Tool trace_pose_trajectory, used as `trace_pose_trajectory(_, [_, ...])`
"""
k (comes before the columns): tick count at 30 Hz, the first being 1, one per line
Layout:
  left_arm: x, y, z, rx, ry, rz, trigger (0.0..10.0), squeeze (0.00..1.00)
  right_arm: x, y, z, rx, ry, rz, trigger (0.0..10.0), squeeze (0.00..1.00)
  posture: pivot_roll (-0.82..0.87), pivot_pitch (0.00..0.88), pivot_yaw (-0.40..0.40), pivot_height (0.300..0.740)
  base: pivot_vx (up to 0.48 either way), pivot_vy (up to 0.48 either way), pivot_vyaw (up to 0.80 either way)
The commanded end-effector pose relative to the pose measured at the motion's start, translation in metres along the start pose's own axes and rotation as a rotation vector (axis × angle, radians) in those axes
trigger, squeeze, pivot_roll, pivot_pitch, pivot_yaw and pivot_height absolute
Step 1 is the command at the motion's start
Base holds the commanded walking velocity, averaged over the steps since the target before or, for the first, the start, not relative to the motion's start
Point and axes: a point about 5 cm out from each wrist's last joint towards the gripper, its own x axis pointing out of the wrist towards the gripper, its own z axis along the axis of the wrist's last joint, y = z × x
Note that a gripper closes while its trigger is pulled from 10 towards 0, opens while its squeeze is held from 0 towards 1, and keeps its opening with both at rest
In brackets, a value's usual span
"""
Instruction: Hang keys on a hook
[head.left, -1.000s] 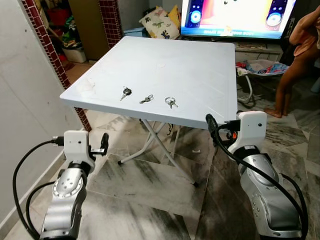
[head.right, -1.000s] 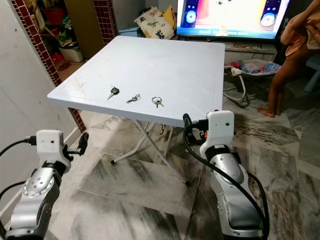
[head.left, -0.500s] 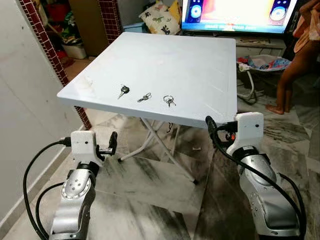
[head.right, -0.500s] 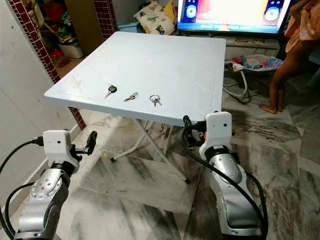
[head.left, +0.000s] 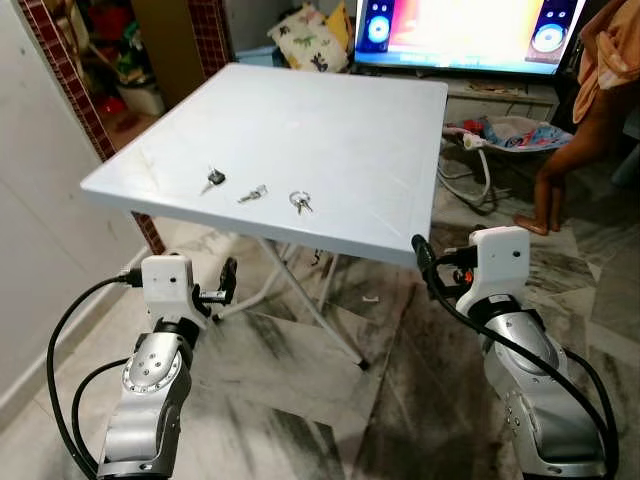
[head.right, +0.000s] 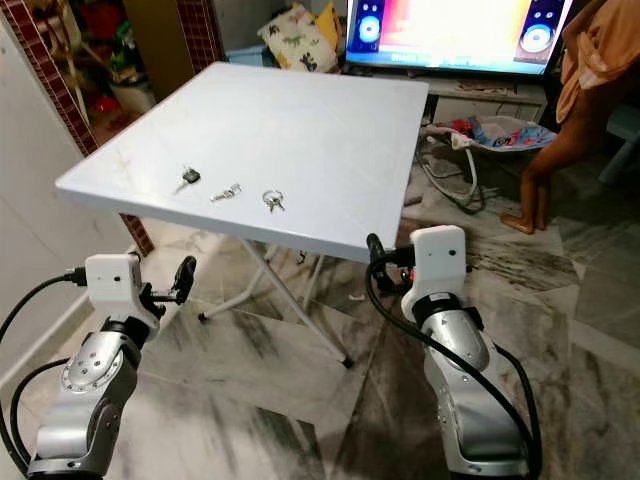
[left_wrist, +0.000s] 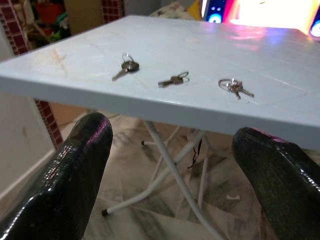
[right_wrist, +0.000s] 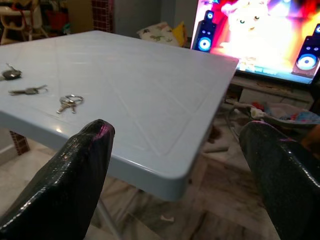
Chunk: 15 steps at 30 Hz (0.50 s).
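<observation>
Three sets of keys (head.left: 300, 202) lie untouched on the tabletop (head.left: 330, 110). Both grippers, left (head.left: 229, 280) and right (head.left: 424, 255), hang higher than its edge, fingers apart. Move one forward over the table before reaching down.

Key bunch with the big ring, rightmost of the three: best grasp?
Probably pinch the ring of the rightmost key bunch from above. It lies flat on the white table, so a side approach has little to catch; the ring is its widest part, with the keys fanned beside it.
</observation>
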Motion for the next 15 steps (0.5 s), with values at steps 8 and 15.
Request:
trace_pose_trajectory(8, [-0.0026, 0.0086, 0.0, 0.013, -0.006, 0.058, 10.0, 0.0, 0.0014, 0.0081, 0.009, 0.006, -0.044, 0.043, 10.0, 0.0, -0.07, 0.004, 0.054, 0.74, 0.0, 0.0, 0.0])
trace_pose_trajectory(15, [-0.0007, 0.0114, 0.0009, 0.016, -0.011, 0.076, 10.0, 0.0, 0.0028, 0.0107, 0.0116, -0.001, -0.054, 0.05, 10.0, 0.0, -0.07, 0.009, 0.054, 0.74, 0.0, 0.0, 0.77])
